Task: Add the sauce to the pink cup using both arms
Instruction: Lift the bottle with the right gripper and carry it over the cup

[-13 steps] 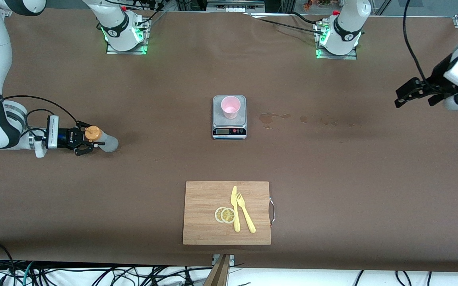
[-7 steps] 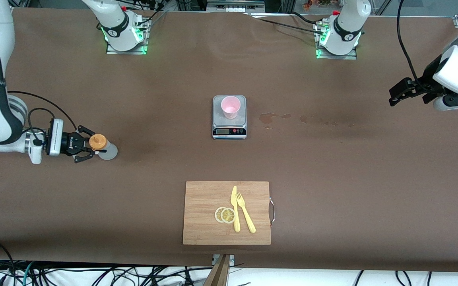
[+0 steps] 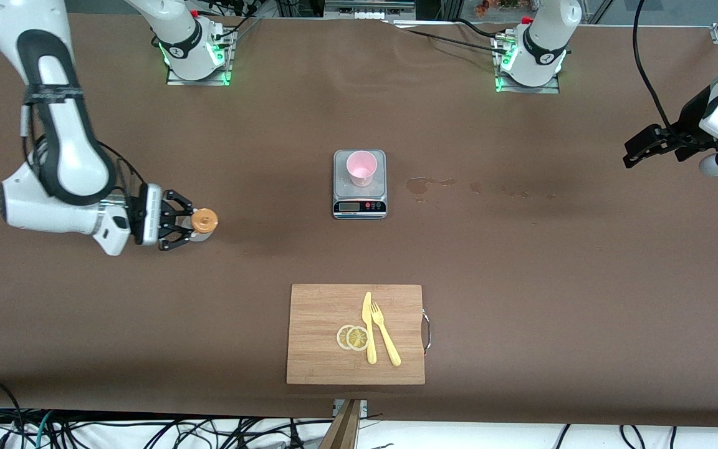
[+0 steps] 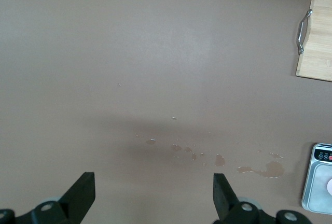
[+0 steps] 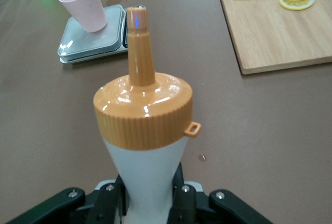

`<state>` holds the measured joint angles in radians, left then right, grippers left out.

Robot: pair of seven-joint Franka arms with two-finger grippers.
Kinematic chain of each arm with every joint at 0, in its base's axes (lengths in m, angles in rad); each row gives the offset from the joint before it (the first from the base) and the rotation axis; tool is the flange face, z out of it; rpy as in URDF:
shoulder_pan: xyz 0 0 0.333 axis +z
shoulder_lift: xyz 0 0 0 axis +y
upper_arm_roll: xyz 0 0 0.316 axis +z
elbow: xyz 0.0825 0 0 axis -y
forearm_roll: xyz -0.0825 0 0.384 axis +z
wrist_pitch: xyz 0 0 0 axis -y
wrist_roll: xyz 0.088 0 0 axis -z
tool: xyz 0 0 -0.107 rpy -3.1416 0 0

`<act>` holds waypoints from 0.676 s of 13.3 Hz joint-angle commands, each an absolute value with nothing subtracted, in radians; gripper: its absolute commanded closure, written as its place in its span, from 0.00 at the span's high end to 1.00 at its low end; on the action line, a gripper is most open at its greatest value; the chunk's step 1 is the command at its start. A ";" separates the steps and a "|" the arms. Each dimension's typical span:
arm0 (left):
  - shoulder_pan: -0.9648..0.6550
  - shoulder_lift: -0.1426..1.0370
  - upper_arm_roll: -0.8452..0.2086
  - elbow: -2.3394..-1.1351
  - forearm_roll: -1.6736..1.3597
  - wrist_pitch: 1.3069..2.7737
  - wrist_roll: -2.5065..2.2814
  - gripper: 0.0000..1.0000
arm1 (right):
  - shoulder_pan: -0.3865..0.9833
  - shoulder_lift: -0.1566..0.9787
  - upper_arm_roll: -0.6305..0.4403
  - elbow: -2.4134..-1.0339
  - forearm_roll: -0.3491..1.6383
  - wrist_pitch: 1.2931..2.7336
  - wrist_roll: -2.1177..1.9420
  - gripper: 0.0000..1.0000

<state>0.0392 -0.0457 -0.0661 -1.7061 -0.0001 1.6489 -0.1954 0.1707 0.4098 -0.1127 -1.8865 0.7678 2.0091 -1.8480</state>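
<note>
sauce bottle (image 3: 202,222): now lifted off the table, tilted, carried over bare table toward the scale from the right arm's end; a second ago it leaned on the table.
right gripper (image 3: 179,229): fingers clamped on the bottle's whitish body below the orange cap.
pink cup (image 3: 361,168): unmoved, upright on the grey scale (image 3: 359,206), mid-table, well apart from the bottle.
left gripper (image 3: 653,144): fingers spread wide, holding nothing, waiting over its own end.
meaning: pickup looks done; carrying and squeezing remain.
cutting board (image 3: 315,337): nearer the camera, untouched.

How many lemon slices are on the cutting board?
2. Both lemon slices lie overlapping on the cutting board, beside the yellow knife; the one toward the right arm's end sits partly under the other.
</note>
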 commanded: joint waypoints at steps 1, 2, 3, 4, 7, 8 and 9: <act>0.043 -0.052 -0.077 -1.698 0.017 1.626 -0.201 1.00 | 0.260 0.356 -0.133 -1.927 0.689 2.060 -1.728 0.24; 0.043 -0.052 -0.077 -1.698 0.017 1.625 -0.201 1.00 | 0.290 0.353 -0.133 -1.925 0.658 2.072 -1.679 0.25; 0.043 -0.052 -0.077 -1.698 0.017 1.624 -0.196 1.00 | 0.320 0.345 -0.133 -1.925 0.620 2.078 -1.627 0.25; 0.043 -0.052 -0.078 -1.698 0.017 1.624 -0.195 1.00 | 0.354 0.342 -0.135 -1.922 0.576 2.080 -1.573 0.25; 0.037 -0.054 -0.083 -1.698 0.017 1.594 -0.192 1.00 | 0.474 0.324 -0.169 -1.919 0.474 2.085 -1.396 0.25; 0.037 -0.054 -0.081 -1.698 0.017 1.594 -0.192 1.00 | 0.495 0.319 -0.167 -1.919 0.436 2.083 -1.359 0.25; 0.037 -0.052 -0.081 -1.697 0.017 1.594 -0.190 1.00 | 0.526 0.313 -0.167 -1.919 0.398 2.079 -1.312 0.25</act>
